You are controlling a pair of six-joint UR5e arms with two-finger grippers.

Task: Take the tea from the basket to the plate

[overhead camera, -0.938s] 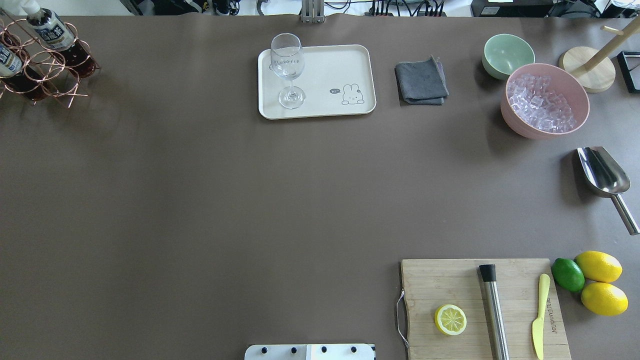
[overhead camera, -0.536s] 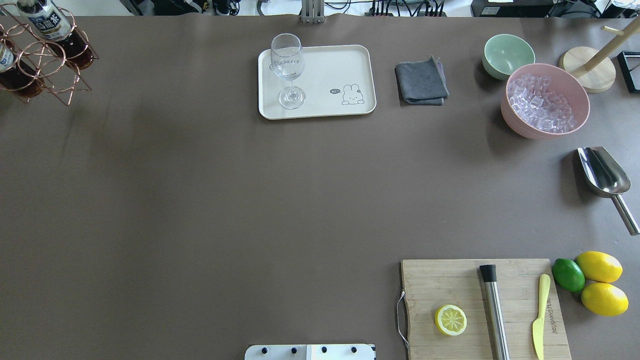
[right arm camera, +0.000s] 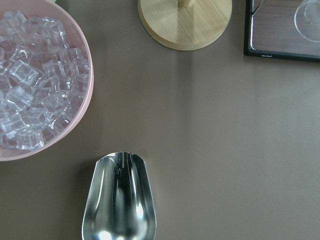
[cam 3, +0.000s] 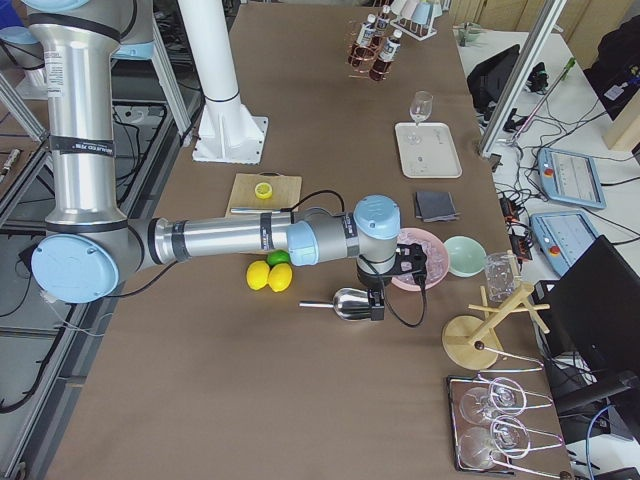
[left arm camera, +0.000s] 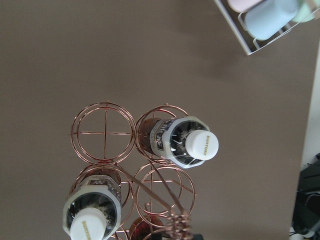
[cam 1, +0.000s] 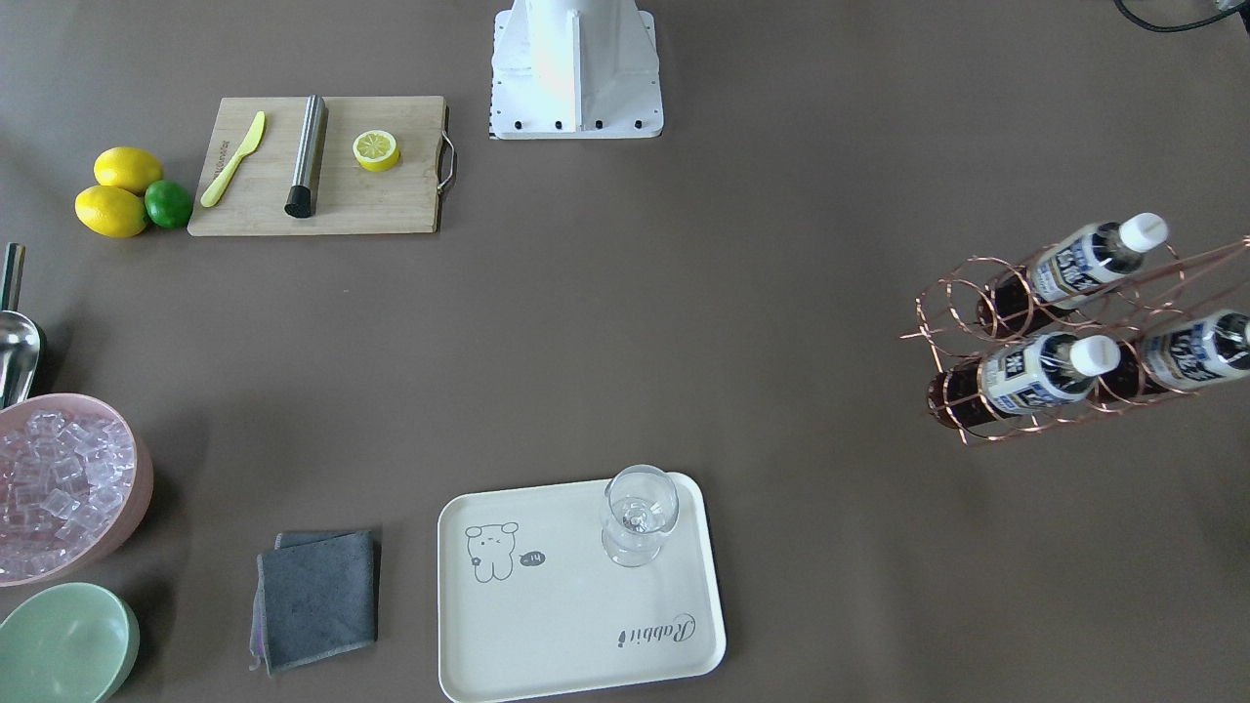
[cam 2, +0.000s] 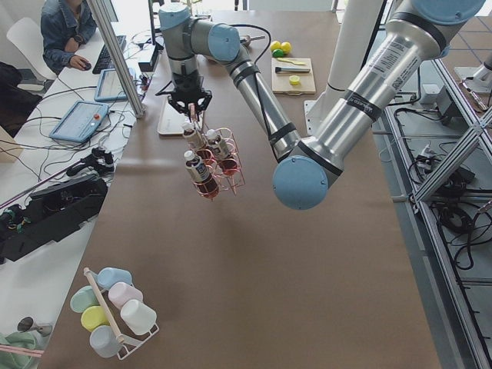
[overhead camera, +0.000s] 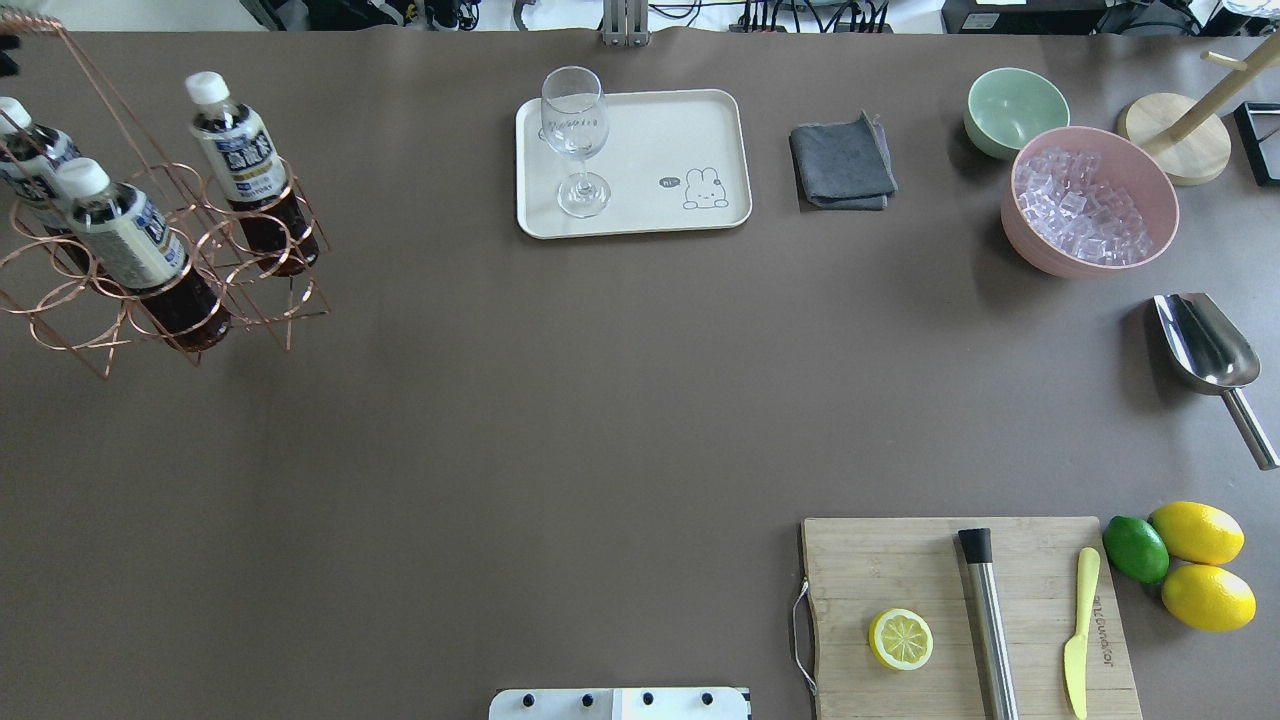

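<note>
Swinging is your risk: in the front-facing view the basket (cam 1: 1016, 422) hangs tilted above the bench on the right, three tea (cam 1: 1040, 376) bottles leaning in its rings; one could slide out. Overhead, the plate (overhead camera: 660, 140) lies by the far edge, a wine glass (overhead camera: 575, 130) crowding its left side. From the left end, the left gripper (cam 2: 190, 104) meets the handle; its fingers hold it. The right gripper (cam 3: 375, 305) hovers near the scoop (right arm camera: 117, 200), open.
</note>
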